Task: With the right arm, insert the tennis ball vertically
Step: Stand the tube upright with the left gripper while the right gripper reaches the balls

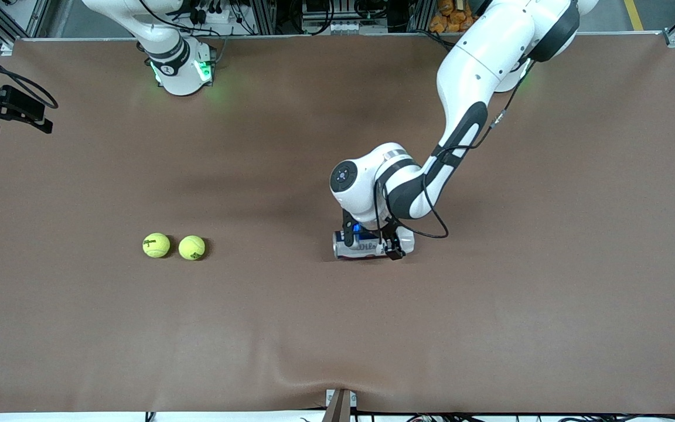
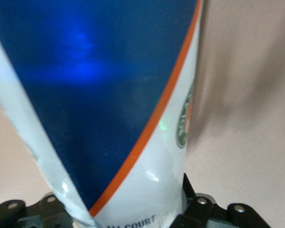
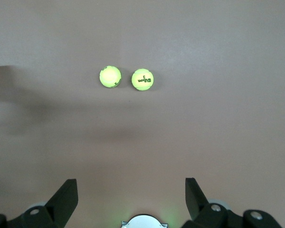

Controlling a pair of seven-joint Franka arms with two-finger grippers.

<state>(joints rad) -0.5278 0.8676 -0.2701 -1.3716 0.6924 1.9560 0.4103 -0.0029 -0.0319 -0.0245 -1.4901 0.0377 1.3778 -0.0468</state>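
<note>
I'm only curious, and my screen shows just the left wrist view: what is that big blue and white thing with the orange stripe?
Observer: A tennis ball can, lying on its side on the table, with the left gripper down at it.
Operator: Are there balls for it?
Observer: Two tennis balls lie side by side toward the right arm's end of the table.
Operator: And the other arm?
Observer: The right gripper waits open above the table.
</note>
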